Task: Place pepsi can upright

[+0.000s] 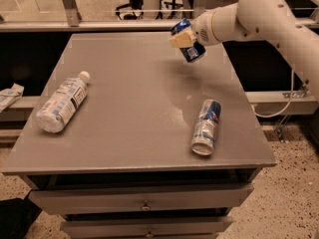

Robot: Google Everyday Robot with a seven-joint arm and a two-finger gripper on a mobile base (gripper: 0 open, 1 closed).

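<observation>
My gripper (183, 38) is above the far right part of the grey table (134, 108) and is shut on the pepsi can (189, 45), a short dark-blue can with white markings. The can hangs tilted in the air, its silver end pointing down and to the right, clear of the tabletop. My white arm (259, 14) reaches in from the upper right.
A slimmer blue-and-silver can (206, 126) lies on its side near the table's right front edge. A clear plastic bottle (62, 101) with a white cap lies on its side at the left. Drawers (144, 200) sit below the tabletop. A crumpled wrapper (9, 95) lies off the left edge.
</observation>
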